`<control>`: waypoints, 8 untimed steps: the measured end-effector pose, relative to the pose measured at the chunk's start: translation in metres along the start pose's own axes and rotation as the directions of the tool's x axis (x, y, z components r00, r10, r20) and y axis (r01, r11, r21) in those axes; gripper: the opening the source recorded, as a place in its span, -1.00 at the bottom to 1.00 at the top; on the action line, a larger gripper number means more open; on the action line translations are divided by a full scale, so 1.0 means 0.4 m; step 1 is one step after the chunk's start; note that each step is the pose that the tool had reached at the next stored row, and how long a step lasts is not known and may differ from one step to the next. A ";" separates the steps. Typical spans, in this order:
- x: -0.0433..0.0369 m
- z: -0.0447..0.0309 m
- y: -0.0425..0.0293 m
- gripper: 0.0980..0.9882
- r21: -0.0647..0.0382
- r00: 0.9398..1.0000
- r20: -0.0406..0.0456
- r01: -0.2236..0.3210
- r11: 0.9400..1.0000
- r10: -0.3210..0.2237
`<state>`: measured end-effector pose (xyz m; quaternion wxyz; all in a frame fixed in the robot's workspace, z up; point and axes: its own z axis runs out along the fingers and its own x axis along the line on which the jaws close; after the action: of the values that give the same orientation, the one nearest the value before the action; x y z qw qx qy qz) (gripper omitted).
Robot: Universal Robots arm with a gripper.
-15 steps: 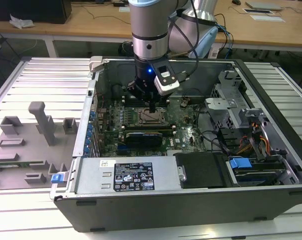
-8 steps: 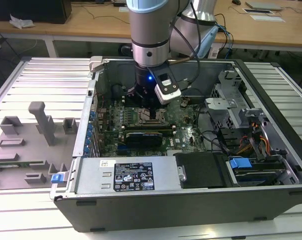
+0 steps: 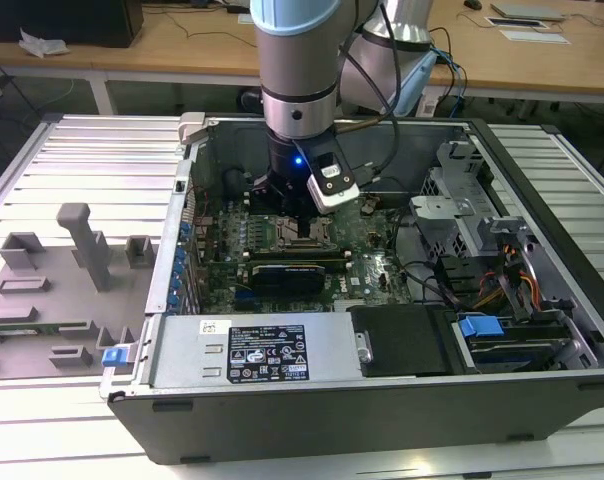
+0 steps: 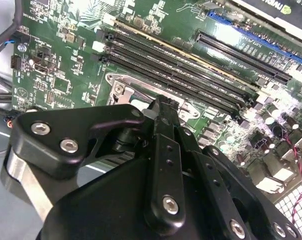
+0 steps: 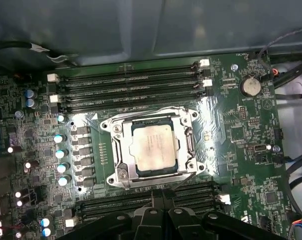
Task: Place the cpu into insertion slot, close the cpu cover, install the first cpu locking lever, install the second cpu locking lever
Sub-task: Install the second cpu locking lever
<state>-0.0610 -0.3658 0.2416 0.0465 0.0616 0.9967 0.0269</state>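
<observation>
The cpu (image 5: 153, 142), silvery-grey with a pale rim, lies flat in the insertion slot (image 5: 187, 169) on the green board. The silvery cpu cover (image 5: 122, 145) lies down around it, and the chip shows through its window. Thin wire levers (image 5: 141, 111) run along the cover's edges; I cannot tell whether they are latched. My gripper (image 5: 163, 196) hangs just beside the socket, shut, with nothing visible between its black fingers. In the second wrist view the gripper (image 4: 163, 103) stands over the socket frame (image 4: 122, 86). In the exterior view the gripper (image 3: 294, 212) reaches down into the open computer case.
Long black memory slots (image 5: 131, 85) flank the socket on two sides. A black graphics card (image 3: 292, 272) lies in front of the socket, with the power supply (image 3: 252, 350) nearer the camera. Case walls (image 3: 187, 215) and cables (image 3: 422, 270) surround the board. A grey fixture tray (image 3: 62, 280) sits outside at the exterior view's left.
</observation>
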 end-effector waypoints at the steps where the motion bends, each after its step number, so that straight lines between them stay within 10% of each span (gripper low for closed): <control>1: 0.002 0.002 0.000 -0.98 0.000 1.000 0.000 0.000 1.000 0.000; 8: 0.026 0.021 -0.010 -0.98 -0.020 1.000 -0.003 -0.002 1.000 0.002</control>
<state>-0.0711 -0.3682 0.2322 0.0458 0.0621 0.9963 0.0371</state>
